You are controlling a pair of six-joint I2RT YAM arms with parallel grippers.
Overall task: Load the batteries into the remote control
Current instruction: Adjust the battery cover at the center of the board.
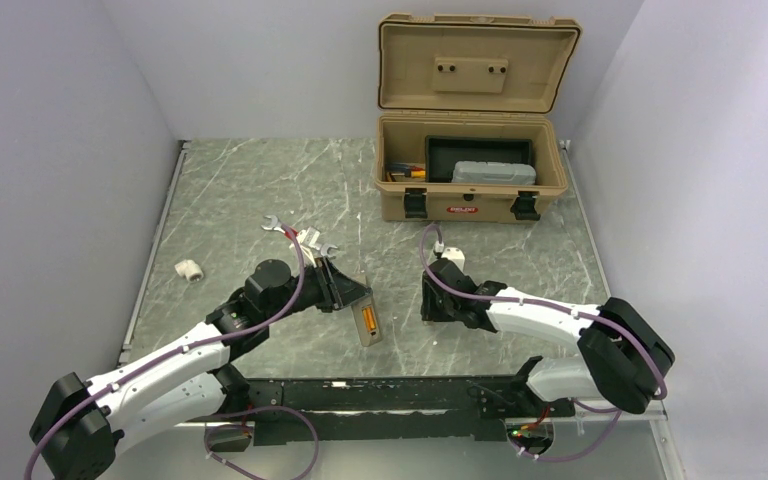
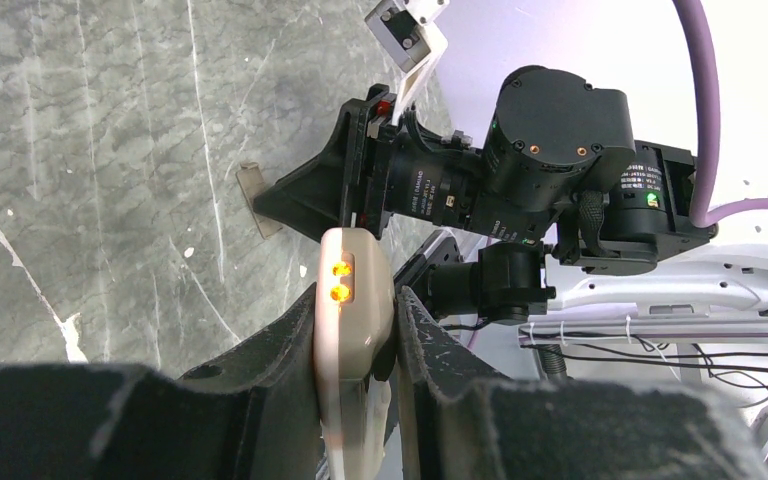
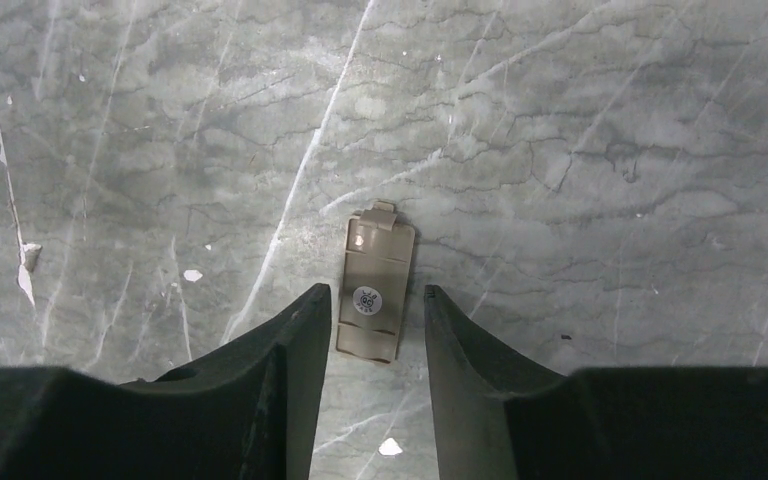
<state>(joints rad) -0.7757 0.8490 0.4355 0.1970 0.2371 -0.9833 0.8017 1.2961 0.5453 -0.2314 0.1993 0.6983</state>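
Observation:
My left gripper (image 2: 355, 296) is shut on the remote control (image 2: 362, 335), held on edge above the table with its grey-tan back showing. Two orange batteries (image 2: 341, 280) sit in its bay, also orange in the top view (image 1: 368, 320). The remote control (image 1: 364, 305) hangs between the two arms. A tan battery cover (image 3: 378, 250) with a round white sticker lies flat on the marble. My right gripper (image 3: 375, 290) is open, one finger on either side of the cover's near half, with a gap on both sides.
An open tan toolbox (image 1: 472, 195) stands at the back right, holding a black tray and a grey case. A silver wrench (image 1: 278, 227) and a white plastic fitting (image 1: 189, 269) lie on the left of the table. Walls close in on both sides.

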